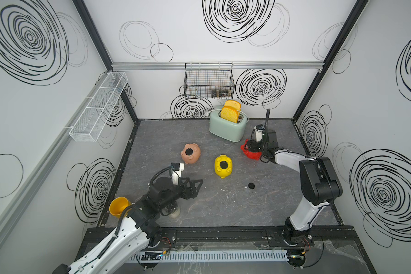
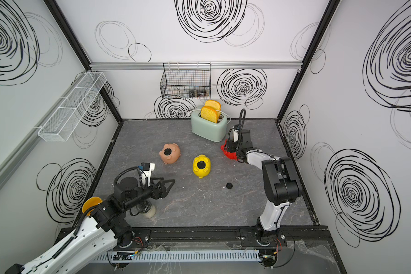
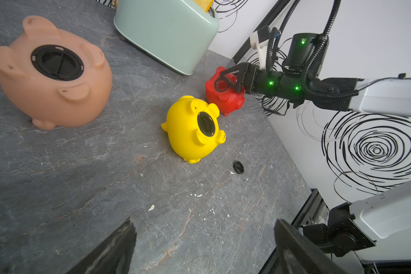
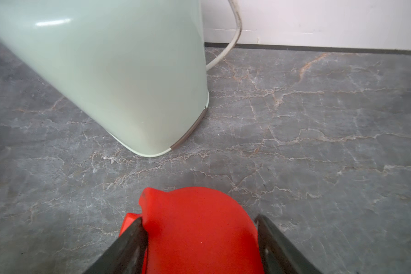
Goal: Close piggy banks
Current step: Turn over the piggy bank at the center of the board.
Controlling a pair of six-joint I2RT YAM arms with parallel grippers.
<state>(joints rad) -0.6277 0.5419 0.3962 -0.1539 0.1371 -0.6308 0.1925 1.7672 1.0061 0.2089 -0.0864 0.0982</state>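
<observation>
- The left pincer is hovering over the front of the counter, jaws wide apart and holding nothing. A jar and a mug are sitting beneath and behind its arm, clear of the work.
- A loose black plug is lying flat on bare counter, well apart from all three pigs.
- The yellow pig and the pink pig are lying belly-up at mid-counter, each showing a black plug seated in its hole. Both are judged closed.
- The red pig is lying at the far right, just beside the toaster. The right pincer is straddling it. One finger is touching the body, the other is showing just beside it. Whether a firm clamp exists cannot be told. The pincer is partly hiding the belly hole.
- Step in hand, as judged: securing the red pig, probably the last one lacking a plug.
- Next move, as judged: turning the hole upward, away from the toaster, then fetching the plug and pressing it in square.
- Obstruction: the toaster is crowding the approach, and the rounded body could slip between the jaws.
</observation>
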